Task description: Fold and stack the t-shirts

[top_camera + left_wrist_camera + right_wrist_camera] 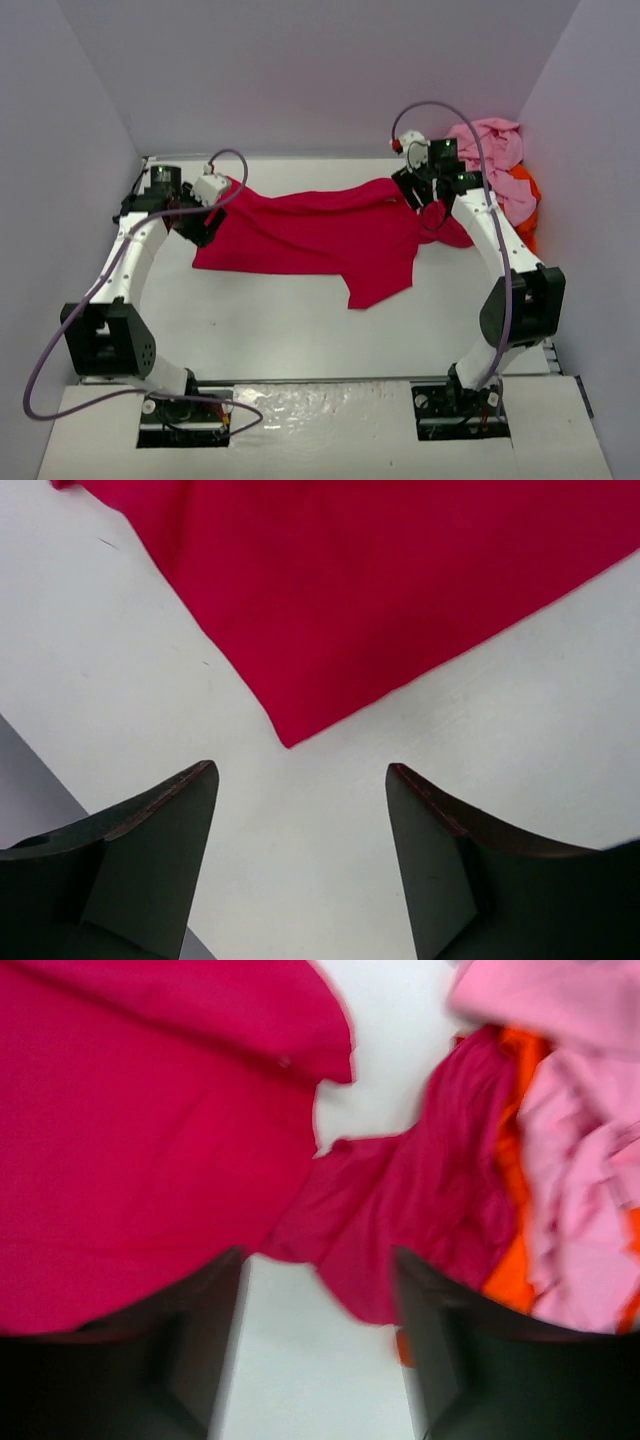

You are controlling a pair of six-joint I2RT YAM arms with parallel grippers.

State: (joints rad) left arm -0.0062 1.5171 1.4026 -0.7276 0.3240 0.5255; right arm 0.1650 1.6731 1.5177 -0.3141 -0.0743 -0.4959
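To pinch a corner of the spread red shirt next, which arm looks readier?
Left, probably. The left gripper, open, has a crimson-red shirt corner just ahead of it. The right gripper, also open, hovers where that shirt meets the dark magenta shirt and could catch the wrong one.

The left arm rises from its base at the near left. Its elbow bulges out to the left and its forearm reaches toward the far left. A white block sits on its wrist. The left gripper points down and to the right, its 2 dark fingers spread wide apart. The right arm climbs from the near right base, elbow out to the right, forearm angling far and leftward. The right gripper tips downward, its 2 fingers likewise parted and blurred in the wrist view.
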